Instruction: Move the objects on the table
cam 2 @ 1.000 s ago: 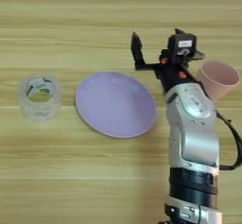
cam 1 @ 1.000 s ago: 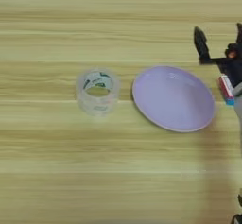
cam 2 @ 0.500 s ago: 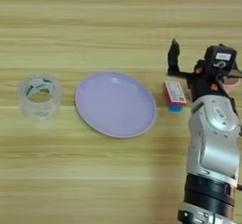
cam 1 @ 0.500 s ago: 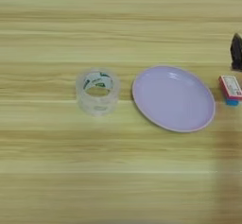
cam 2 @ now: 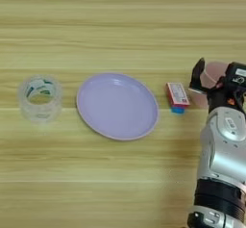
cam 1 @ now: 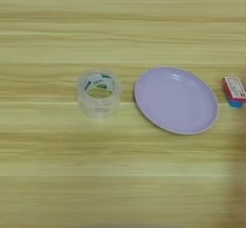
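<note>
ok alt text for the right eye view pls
A lavender plate sits mid-table on light wood, a clear tape roll to its left and a red-and-white box to its right. The robot's right gripper is by a pink cup.

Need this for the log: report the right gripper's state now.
Right gripper: around the pink cup by the table's right edge; grip cannot be told.

No text, brand, number or sign is legible. The tape roll (cam 1: 99, 93) carries green print on its core, too small to read. The red-and-white box (cam 2: 178, 95) shows a white label panel with markings that cannot be made out.
</note>
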Robot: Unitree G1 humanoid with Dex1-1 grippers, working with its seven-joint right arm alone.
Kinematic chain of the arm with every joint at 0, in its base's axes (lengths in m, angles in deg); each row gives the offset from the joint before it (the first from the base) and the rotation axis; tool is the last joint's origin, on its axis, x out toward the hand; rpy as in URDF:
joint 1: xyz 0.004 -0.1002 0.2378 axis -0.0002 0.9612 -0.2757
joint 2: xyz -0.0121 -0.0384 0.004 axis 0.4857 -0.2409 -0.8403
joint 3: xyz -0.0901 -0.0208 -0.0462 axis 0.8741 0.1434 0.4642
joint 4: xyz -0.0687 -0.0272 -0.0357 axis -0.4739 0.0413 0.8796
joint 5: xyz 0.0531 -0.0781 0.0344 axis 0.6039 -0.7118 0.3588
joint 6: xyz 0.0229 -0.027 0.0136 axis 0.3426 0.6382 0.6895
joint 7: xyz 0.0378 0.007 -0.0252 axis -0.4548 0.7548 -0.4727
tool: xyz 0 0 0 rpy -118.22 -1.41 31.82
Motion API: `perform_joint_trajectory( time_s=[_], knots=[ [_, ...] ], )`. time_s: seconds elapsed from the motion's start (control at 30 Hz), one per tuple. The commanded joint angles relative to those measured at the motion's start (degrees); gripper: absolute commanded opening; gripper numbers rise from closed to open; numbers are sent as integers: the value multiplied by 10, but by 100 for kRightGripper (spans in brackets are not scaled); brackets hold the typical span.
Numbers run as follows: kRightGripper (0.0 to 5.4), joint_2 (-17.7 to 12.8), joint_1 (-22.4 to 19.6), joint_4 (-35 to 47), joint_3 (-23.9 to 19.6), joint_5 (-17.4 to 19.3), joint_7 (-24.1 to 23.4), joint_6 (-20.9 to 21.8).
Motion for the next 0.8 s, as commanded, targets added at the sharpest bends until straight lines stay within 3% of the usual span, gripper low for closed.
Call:
perform_joint_trajectory(
  time_s=[0.03,0.8],
  knots=[
    [538,-34,-40,8,-2,-2,-10,22],
    [538,-38,-43,-42,8,7,-13,32]
  ],
)
